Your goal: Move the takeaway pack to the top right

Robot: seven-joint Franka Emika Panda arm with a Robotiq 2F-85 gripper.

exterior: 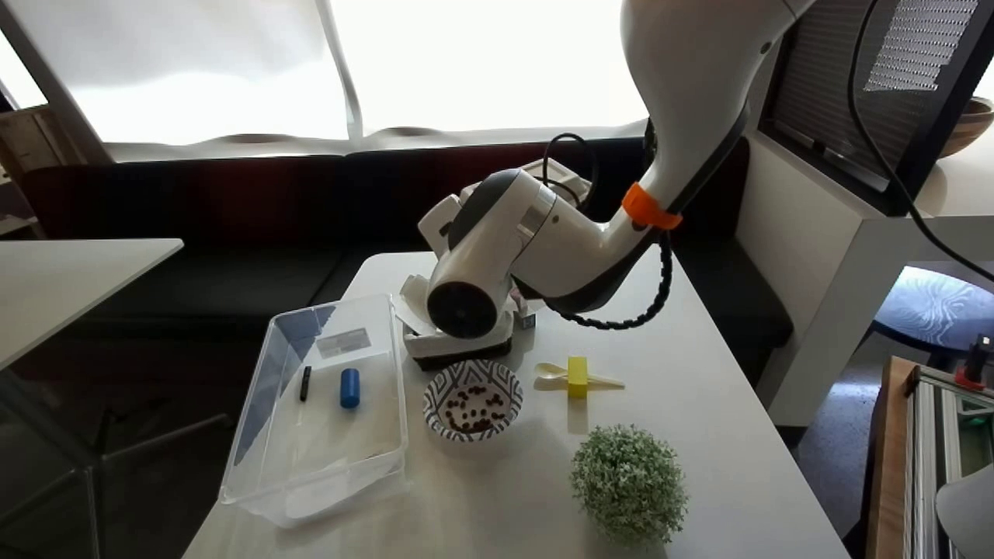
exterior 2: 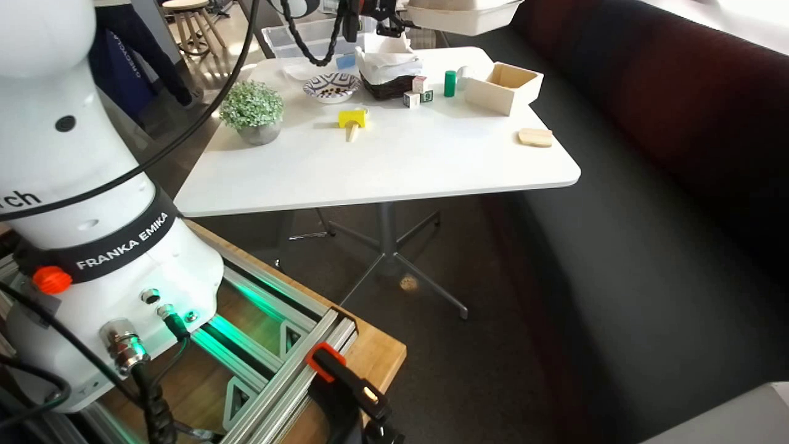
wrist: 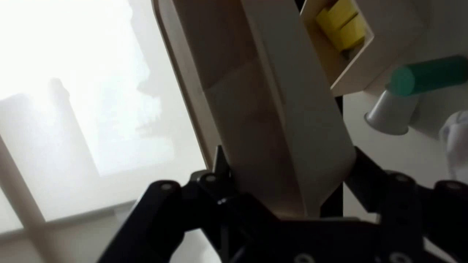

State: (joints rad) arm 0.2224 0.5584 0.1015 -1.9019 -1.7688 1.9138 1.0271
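Note:
The takeaway pack, a white lidded clamshell box, is held up in the air above the far part of the table in an exterior view (exterior 2: 465, 18). It is cut off by the top edge there. My gripper (exterior 2: 394, 23) is at its side. In the wrist view the pack (wrist: 263, 109) fills the space between the fingers of my gripper (wrist: 287, 159), with one finger against each side. The pack is tilted in that view. In an exterior view the arm hides the gripper, and only a pale part that may be the pack shows behind it.
On the white table (exterior 2: 382, 166) stand a clear plastic tray (exterior: 311, 458), a patterned bowl (exterior: 474, 400), a dark basket with white packs (exterior 2: 388, 86), a wooden box (exterior 2: 502, 89), a green cylinder (exterior 2: 450, 84), letter blocks (exterior 2: 412, 99), a yellow block (exterior: 577, 377) and a plant (exterior: 629, 485).

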